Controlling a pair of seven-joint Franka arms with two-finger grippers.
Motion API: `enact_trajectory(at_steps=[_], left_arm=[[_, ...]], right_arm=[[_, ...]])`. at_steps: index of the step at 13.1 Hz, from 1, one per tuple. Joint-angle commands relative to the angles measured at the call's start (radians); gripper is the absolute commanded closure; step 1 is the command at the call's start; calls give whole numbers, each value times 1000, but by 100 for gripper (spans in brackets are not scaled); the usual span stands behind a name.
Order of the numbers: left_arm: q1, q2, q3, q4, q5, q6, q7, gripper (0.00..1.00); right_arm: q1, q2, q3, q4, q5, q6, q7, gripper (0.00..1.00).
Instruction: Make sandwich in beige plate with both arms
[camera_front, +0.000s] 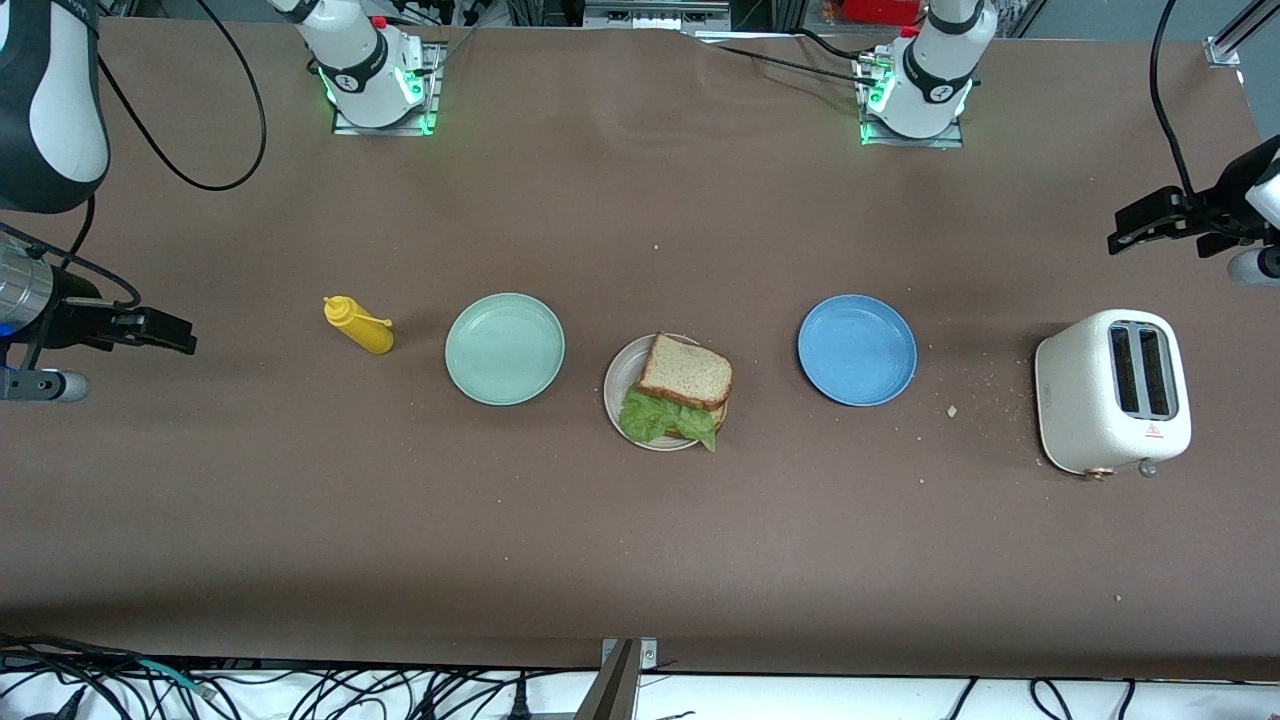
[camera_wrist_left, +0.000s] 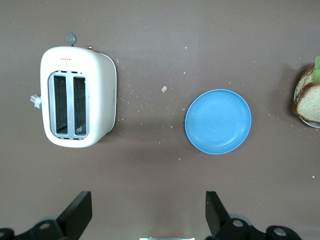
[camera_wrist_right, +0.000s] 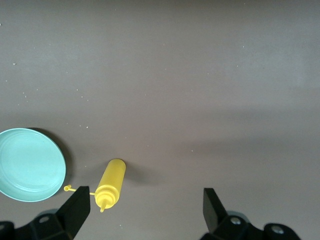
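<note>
The sandwich (camera_front: 685, 378) lies on the beige plate (camera_front: 620, 372) at the middle of the table: a toast slice on top, a green lettuce leaf (camera_front: 662, 417) sticking out toward the front camera, a second slice under it. Its edge shows in the left wrist view (camera_wrist_left: 310, 102). My left gripper (camera_front: 1128, 230) is open and empty, up in the air over the left arm's end of the table, and also shows in the left wrist view (camera_wrist_left: 148, 212). My right gripper (camera_front: 180, 335) is open and empty over the right arm's end, and also shows in the right wrist view (camera_wrist_right: 145, 210).
A blue plate (camera_front: 857, 350) and a white toaster (camera_front: 1112, 392) stand toward the left arm's end. A mint-green plate (camera_front: 505, 348) and a lying yellow squeeze bottle (camera_front: 360, 325) are toward the right arm's end. Crumbs lie near the toaster.
</note>
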Motion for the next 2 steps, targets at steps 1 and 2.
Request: enact_trajectory(at_steps=[1, 2], left_arm=[[-2, -21, -3, -31, 32, -5, -12, 0], [12, -19, -7, -27, 24, -6, -11, 0]], right_arm=[[-2, -30, 3, -31, 8, 5, -7, 0], [-2, -30, 3, -31, 8, 5, -10, 0]])
